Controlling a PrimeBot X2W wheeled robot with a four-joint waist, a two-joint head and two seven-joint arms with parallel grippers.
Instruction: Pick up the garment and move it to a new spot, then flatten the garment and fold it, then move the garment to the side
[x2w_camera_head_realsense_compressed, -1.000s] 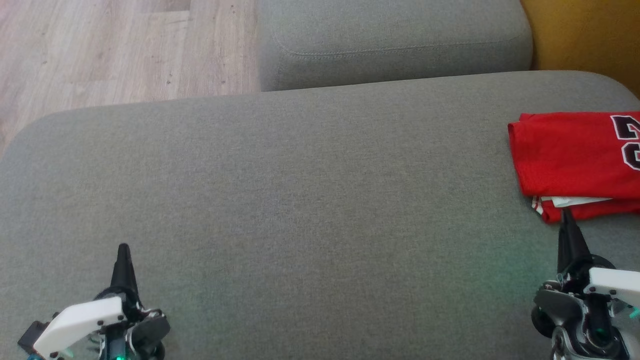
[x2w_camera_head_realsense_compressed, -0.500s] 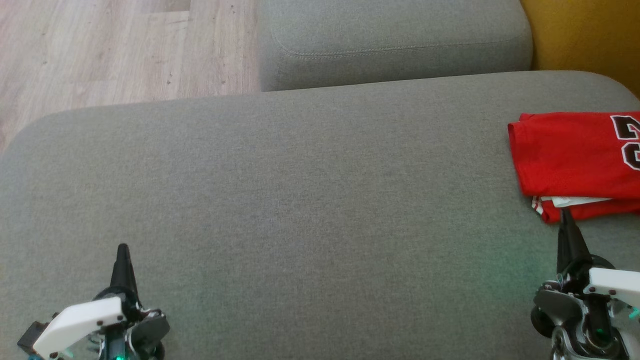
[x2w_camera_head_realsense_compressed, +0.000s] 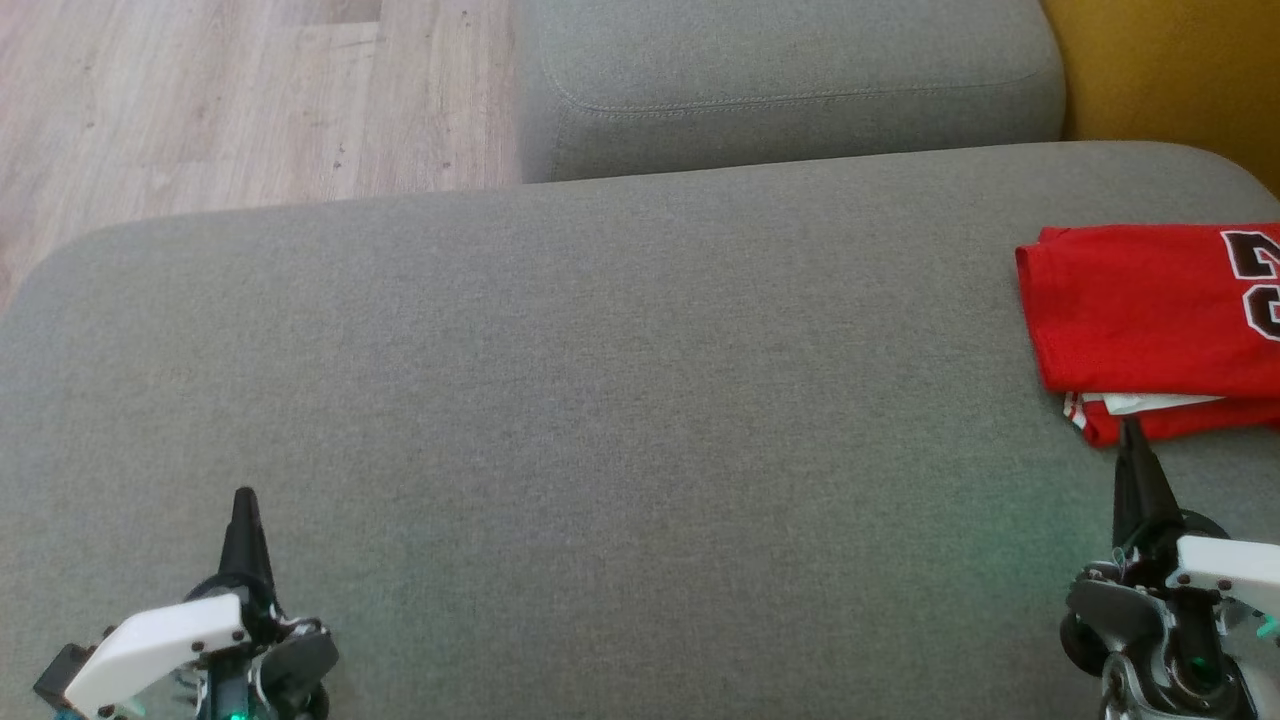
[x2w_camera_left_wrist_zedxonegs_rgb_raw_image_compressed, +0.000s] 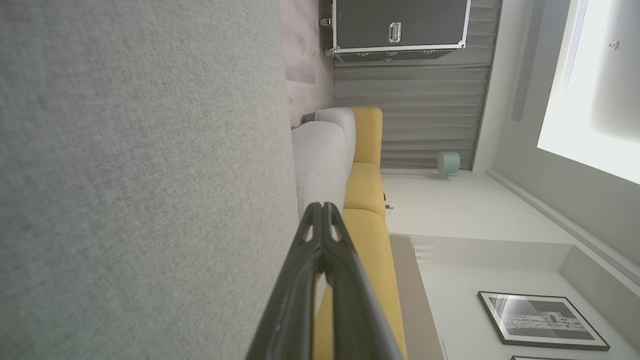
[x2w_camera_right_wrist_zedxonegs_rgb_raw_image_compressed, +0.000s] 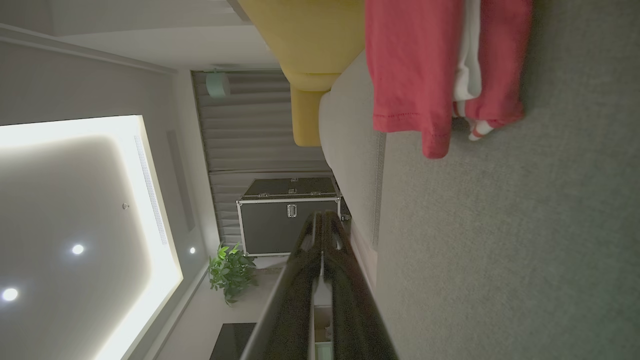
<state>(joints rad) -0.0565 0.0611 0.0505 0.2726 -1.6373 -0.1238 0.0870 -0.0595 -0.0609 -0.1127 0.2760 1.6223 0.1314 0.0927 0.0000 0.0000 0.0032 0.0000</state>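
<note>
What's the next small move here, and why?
Probably just rest both arms and stop: the red garment already lies folded at the right end of the grey cushion, and the left gripper and right gripper are shut, empty and, by the right wrist view, clear of it.

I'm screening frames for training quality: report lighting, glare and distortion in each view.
Head view: even light, sharp; faint green glow on the grey cushion beside the right gripper. Left wrist view: turned sideways, wide-angle stretch, ceiling light panel blown out white. Right wrist view: darker overall, ceiling light panel glaring, red garment looks dull pinkish.
</note>
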